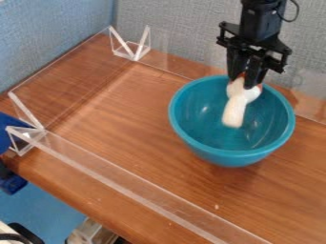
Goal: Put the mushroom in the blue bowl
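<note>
- I see the gripper (247, 84) pointing straight down over the far side of the blue bowl (204, 133), its dark fingers clamped on the top end of the mushroom (235, 107).
- The mushroom hangs from the fingers with its cream stem down inside the bowl's opening; I cannot tell whether its lower end touches the bowl's inner wall.
- The bowl sits on the wooden table (109, 105), near the right end, inside a low clear barrier (90, 157).
</note>
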Controlling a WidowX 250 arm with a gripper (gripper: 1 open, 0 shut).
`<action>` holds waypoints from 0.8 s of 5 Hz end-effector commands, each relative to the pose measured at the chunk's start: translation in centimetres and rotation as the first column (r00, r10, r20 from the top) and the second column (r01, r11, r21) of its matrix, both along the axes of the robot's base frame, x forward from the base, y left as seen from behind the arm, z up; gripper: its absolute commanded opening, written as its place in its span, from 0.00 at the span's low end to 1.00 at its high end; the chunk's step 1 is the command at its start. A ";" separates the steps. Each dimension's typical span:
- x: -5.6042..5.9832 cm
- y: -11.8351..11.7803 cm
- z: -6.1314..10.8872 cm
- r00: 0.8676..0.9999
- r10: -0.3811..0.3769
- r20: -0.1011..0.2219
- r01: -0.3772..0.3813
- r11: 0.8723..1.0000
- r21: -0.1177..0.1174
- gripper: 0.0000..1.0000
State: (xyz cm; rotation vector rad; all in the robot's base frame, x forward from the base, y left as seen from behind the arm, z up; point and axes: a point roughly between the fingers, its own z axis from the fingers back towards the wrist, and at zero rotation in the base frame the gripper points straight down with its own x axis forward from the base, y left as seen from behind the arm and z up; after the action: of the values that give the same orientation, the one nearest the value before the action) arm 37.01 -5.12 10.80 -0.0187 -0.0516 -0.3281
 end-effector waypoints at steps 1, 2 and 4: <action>1.3 0.4 1.7 0.997 -0.002 0.071 0.002 1.000 -0.005 1.00; 1.3 0.6 2.2 0.997 0.002 0.081 -0.002 1.000 0.001 1.00; 0.8 0.9 6.5 0.990 0.015 0.141 -0.018 1.000 0.022 1.00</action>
State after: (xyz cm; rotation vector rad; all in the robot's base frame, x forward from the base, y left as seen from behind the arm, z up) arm 37.44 -4.45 13.98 0.0210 -0.0918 -0.3180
